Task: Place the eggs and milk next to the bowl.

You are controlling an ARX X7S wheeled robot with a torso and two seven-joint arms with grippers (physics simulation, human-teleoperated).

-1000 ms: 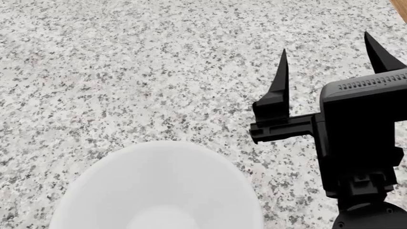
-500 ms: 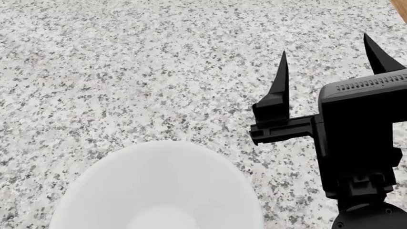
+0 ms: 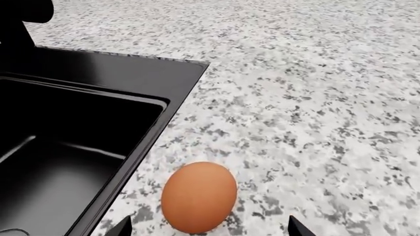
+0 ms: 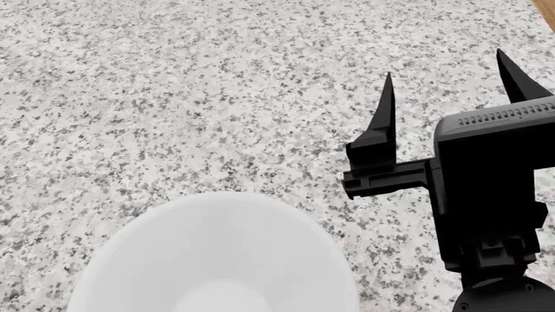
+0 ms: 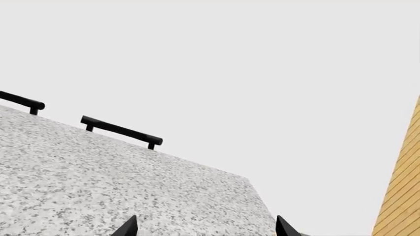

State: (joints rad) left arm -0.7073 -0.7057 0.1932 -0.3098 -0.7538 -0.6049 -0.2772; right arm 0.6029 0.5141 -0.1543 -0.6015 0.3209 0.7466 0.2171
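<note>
The white bowl [image 4: 217, 257] sits on the granite counter at the head view's lower middle. My right gripper [image 4: 451, 71] is open and empty, raised to the right of the bowl with its fingers pointing up. It also shows in the right wrist view [image 5: 204, 227], with nothing between its tips. In the left wrist view, one orange-brown egg [image 3: 198, 196] lies on the counter between the tips of my open left gripper [image 3: 208, 227], close to the sink's edge. The fingers do not touch it. The milk and the second egg are out of view.
A black sink [image 3: 72, 142] is set into the counter right beside the egg. Two black handles [image 5: 121, 132] stand at the counter's far edge. A wood panel [image 5: 400, 196] rises at the right. A strip of wood [image 4: 546, 12] shows at the head view's top right corner.
My right gripper has shifted very slightly. Nothing else differs.
</note>
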